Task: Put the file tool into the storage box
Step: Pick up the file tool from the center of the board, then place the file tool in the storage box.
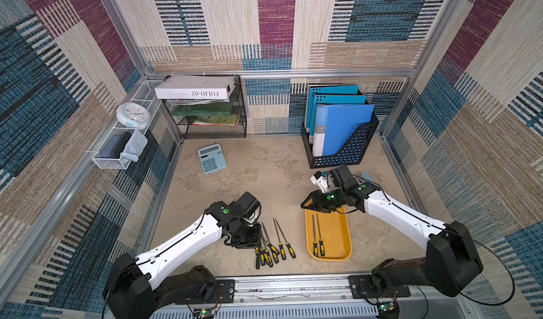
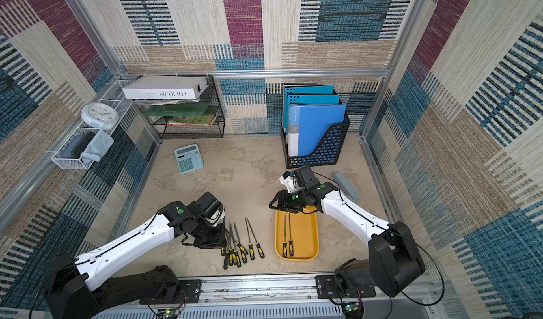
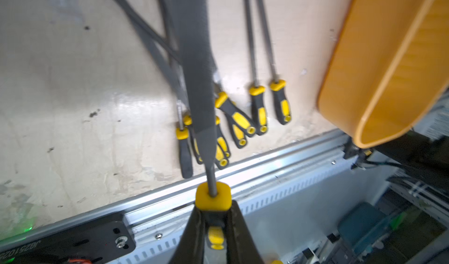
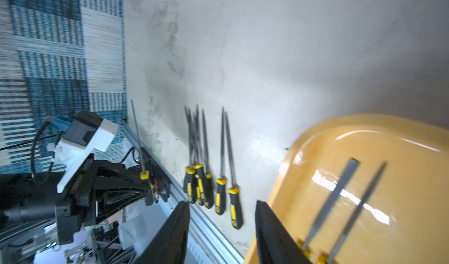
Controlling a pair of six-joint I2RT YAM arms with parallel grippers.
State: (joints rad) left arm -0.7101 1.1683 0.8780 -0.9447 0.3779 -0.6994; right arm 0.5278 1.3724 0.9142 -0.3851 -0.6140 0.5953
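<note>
Orange storage box — one, two files inside

storage box: two files inside | loose files: just beside box, toward left arm | left gripper: at loose files | right gripper: over box's far end

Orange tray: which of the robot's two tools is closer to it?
Right. The right tool hangs open over the far end of the orange tray. The left tool, shut on a file by its handle, is off to the side, over the loose files.
</note>
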